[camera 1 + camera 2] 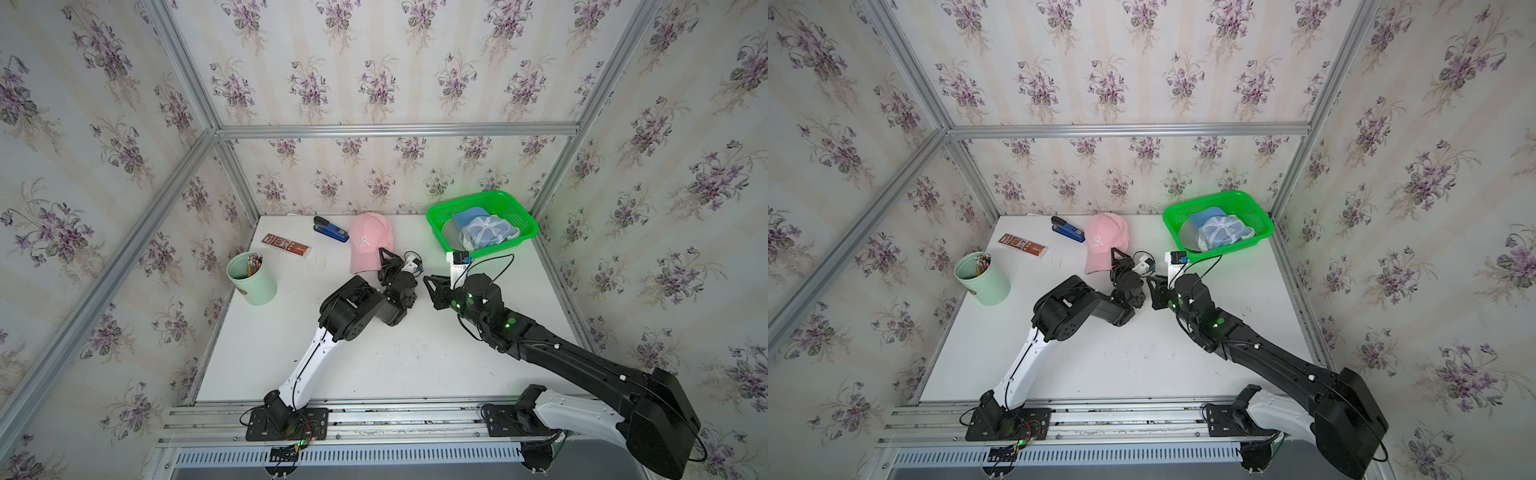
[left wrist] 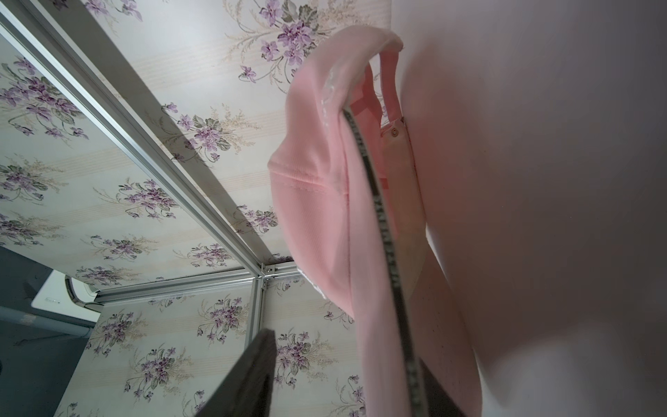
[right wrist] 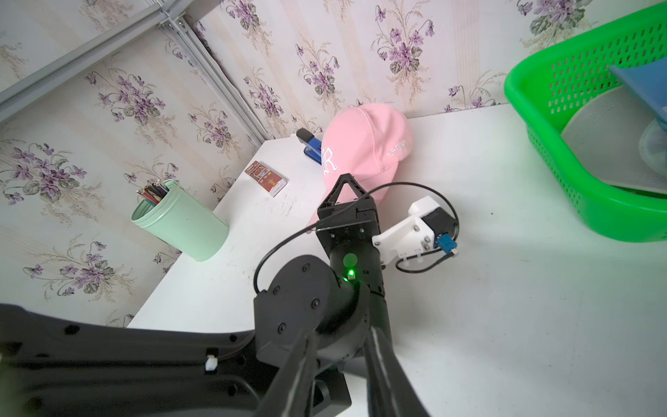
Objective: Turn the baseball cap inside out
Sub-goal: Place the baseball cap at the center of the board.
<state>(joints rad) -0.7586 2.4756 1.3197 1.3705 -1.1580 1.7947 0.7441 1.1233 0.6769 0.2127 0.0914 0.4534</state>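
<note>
Pink baseball cap (image 1: 368,241) sits crown-up, outer side out, at the rear of the white table (image 1: 374,353), just beside the blue stapler (image 1: 331,229) and apart from the green basket (image 1: 436,226). The fabric is clean and the dome holds its shape.

Front panel carries a white embroidered "R" monogram (image 3: 329,159). Small white side lettering is not fully legible.

Long axis runs from rear wall to robot, brim (image 2: 364,343) nearest the robot.

Left gripper (image 1: 385,259) is at the brim, fingers (image 2: 252,379) apart. Right gripper (image 1: 432,284) is clear of the cap, fingers (image 3: 299,375) slightly apart, holding nothing.
</note>
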